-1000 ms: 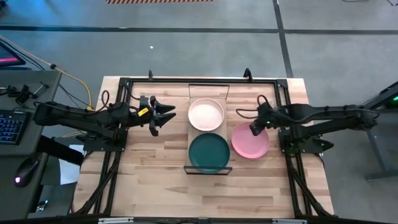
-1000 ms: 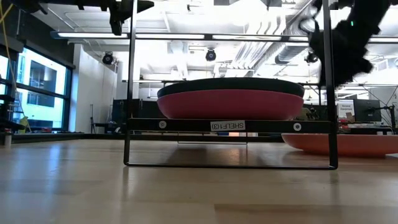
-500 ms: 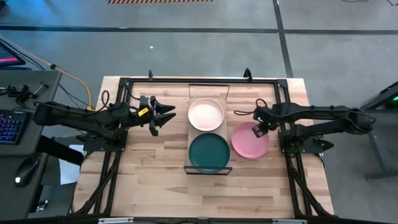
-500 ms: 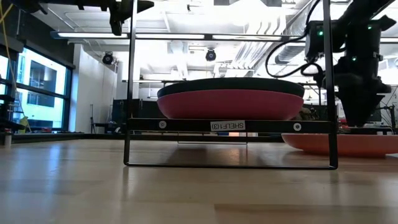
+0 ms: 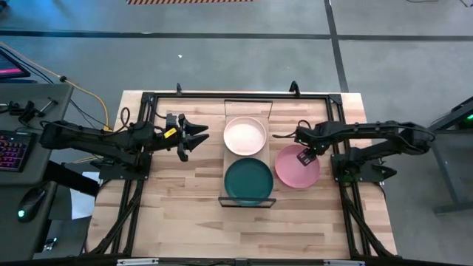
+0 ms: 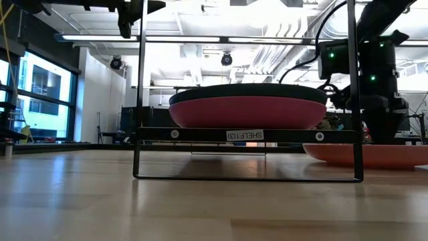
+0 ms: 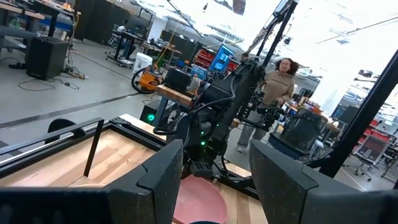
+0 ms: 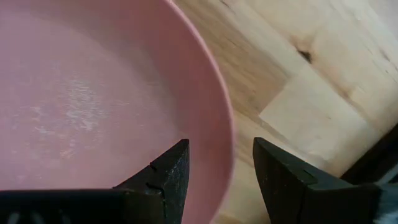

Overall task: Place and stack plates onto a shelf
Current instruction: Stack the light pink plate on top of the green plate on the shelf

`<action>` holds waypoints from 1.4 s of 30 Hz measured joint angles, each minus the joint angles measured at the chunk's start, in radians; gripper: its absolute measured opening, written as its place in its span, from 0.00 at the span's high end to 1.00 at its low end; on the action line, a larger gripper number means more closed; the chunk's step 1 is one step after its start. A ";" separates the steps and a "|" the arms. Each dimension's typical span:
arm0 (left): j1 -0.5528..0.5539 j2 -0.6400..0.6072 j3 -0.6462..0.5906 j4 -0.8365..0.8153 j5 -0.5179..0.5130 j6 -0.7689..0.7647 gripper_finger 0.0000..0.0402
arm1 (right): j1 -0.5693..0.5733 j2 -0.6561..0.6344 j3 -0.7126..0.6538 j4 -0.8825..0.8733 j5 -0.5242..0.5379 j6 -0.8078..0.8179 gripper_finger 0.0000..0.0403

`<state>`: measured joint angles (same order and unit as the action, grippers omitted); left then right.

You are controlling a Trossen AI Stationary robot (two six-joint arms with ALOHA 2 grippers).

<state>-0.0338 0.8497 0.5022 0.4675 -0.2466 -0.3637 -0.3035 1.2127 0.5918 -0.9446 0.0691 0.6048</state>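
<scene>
Shelf (image 5: pixel 248 159) holding cream and dark green plates | light pink plate (image 5: pixel 293 171) on table just beside it | right gripper (image 8: pixel 214 168) open, straddling its rim, nothing gripped | likely next: close, lift | left gripper (image 5: pixel 194 137) open, idle

Bench and shelf with plates

The wooden bench (image 5: pixel 185 199) carries a narrow shelf (image 5: pixel 247 201) and, just right of it, a pink plate (image 5: pixel 293 171). On the shelf sit a cream plate (image 5: pixel 244 136) and a dark green plate (image 5: pixel 248 181) stacked on a magenta one (image 6: pixel 247 112).
</scene>
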 joint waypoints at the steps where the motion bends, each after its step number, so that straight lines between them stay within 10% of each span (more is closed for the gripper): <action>1: 0.000 0.000 0.000 0.000 0.000 0.000 0.57 | 0.000 0.007 0.000 0.007 -0.005 -0.006 0.61; 12: 0.000 0.000 0.000 0.000 0.000 0.000 0.57 | 0.000 0.102 0.000 0.061 -0.019 -0.046 0.63; 20: 0.000 0.000 0.000 0.000 0.000 0.001 0.57 | 0.000 0.095 0.001 0.057 -0.019 -0.062 0.93; 42: 0.000 0.000 0.000 0.002 -0.029 0.009 0.57 | 0.011 -0.342 0.128 -0.250 -0.313 -0.004 1.00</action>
<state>-0.0338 0.8497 0.5022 0.4694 -0.2756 -0.3546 -0.2920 0.8703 0.7196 -1.1943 -0.2443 0.6005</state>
